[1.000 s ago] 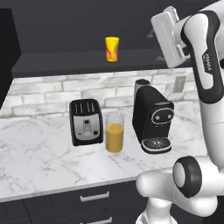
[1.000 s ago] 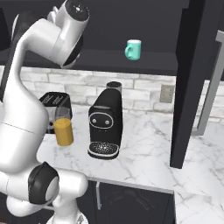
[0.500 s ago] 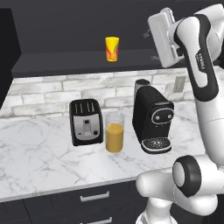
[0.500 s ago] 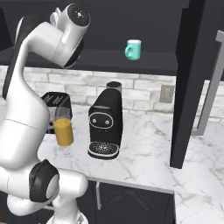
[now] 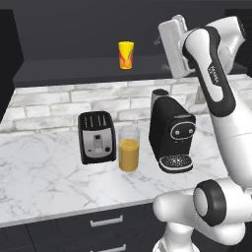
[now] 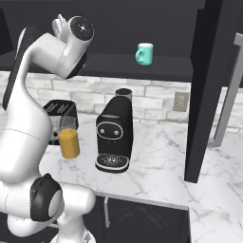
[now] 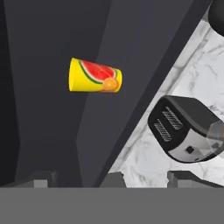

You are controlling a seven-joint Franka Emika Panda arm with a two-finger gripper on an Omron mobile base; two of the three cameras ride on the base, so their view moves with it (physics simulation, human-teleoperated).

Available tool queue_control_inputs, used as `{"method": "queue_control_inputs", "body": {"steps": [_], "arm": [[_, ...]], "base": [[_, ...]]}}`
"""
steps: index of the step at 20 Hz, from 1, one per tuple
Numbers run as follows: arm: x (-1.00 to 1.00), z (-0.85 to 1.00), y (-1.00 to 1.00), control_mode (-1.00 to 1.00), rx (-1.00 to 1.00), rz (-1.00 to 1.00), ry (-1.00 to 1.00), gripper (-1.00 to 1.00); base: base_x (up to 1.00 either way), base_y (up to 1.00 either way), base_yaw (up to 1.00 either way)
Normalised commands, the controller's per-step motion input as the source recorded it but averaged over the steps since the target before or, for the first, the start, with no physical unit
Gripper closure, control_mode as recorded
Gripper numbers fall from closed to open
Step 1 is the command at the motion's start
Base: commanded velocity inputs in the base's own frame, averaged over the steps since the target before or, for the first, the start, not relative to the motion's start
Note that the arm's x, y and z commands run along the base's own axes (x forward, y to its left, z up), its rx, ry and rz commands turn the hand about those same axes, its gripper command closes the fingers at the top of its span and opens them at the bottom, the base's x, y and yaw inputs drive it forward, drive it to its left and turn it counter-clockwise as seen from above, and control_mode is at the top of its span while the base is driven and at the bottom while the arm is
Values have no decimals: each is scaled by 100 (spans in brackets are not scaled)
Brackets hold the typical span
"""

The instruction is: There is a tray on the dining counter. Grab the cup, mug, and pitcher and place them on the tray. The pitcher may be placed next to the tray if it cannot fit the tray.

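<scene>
The yellow cup [image 5: 126, 55] with red-orange marks stands on a dark shelf [image 5: 74, 71] above the marble worktop. In the hand view, which is rolled, the cup [image 7: 94, 77] appears sideways, up and left of centre. My gripper [image 5: 166, 42] hangs at shelf height to the right of the cup, apart from it. In the hand view my gripper [image 7: 114, 179] is open, with nothing between the tips. The teal mug [image 6: 144, 53] sits further right on the shelf. The glass pitcher [image 5: 129, 148] of orange juice stands on the worktop. The tray and the dining counter are out of view.
A black toaster [image 5: 97, 138] stands left of the pitcher and a black coffee machine [image 5: 171, 135] right of it, both under the shelf. A dark vertical panel [image 6: 209, 90] bounds the worktop on the right. A white brick wall [image 5: 54, 106] backs the worktop.
The hand has shifted a little to the left at shelf height, closer to the cup. The cup, mug and pitcher have stayed put.
</scene>
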Motion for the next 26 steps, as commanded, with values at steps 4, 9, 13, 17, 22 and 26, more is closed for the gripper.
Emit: {"method": "queue_control_inputs", "body": {"steps": [4,9,13,17,22,26], "arm": [[35,-2,19,-100,0,0,-1,-100],[35,0,8,-100,0,0,0,-100],[41,0,8,-100,0,-3,-1,-100],[39,0,0,-100,0,-4,-2,-100],[32,0,0,-100,0,-3,0,-100],[26,0,0,-100,0,-2,0,-100]], "base": [[0,0,0],[0,0,0],[0,0,0],[0,0,0],[0,0,0],[0,0,0]]}}
